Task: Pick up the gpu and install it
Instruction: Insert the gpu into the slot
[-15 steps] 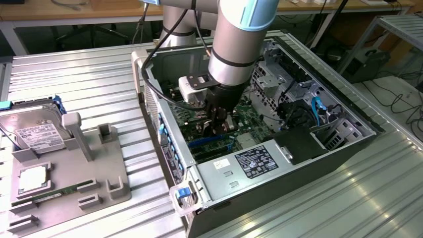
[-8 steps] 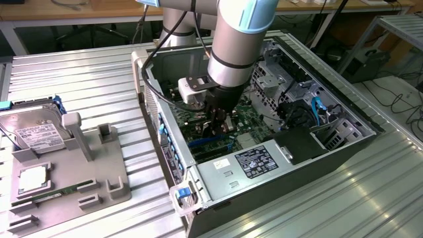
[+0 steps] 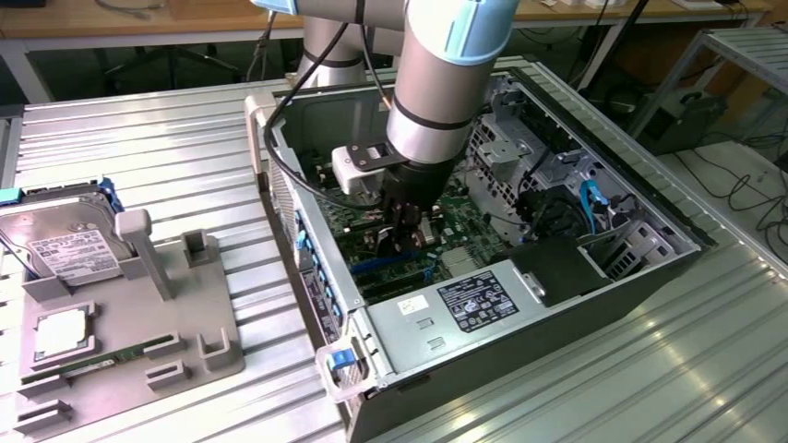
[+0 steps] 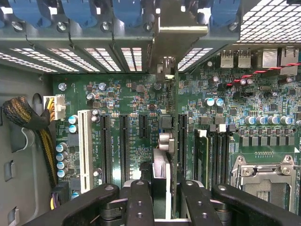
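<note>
Your ribbed metal tabletop [image 3: 161, 138] carries an open computer case [image 3: 640, 277], with wooden benches behind. Inside it, above the motherboard [image 4: 127, 101], your gripper [image 4: 164, 197] is clamped on the gpu [image 4: 165, 75], held edge-on between its fingers [image 4: 141, 202].

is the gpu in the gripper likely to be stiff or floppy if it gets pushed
Probably stiff: the gpu stands straight and edge-on in the gripper without sagging. Likely light for its length, being so thin. It may tilt if pushed off-line, gripped only across its thin faces above the motherboard.
</note>
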Robot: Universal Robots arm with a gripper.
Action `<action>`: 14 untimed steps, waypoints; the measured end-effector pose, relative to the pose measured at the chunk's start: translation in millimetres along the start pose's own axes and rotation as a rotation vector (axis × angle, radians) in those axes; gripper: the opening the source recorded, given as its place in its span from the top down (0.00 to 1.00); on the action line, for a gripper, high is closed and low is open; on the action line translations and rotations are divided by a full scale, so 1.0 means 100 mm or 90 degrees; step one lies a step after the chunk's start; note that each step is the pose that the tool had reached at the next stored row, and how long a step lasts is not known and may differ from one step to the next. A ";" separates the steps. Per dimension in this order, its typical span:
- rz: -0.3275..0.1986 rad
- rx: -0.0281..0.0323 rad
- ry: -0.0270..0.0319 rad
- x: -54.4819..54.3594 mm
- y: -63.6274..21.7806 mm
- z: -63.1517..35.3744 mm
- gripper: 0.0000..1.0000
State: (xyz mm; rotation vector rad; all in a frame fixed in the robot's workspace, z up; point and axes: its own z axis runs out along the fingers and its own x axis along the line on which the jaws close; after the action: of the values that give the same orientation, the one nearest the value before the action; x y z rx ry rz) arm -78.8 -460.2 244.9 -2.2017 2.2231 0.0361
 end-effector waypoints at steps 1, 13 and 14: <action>0.000 0.0000 0.0000 0.00 0.000 0.000 0.72; 0.000 -0.0011 0.0000 0.00 0.000 0.049 0.72; 0.000 -0.0012 0.0001 0.00 0.000 0.051 0.72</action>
State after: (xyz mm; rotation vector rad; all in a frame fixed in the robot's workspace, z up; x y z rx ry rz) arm -78.9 -460.2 239.8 -2.2026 2.2242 0.0381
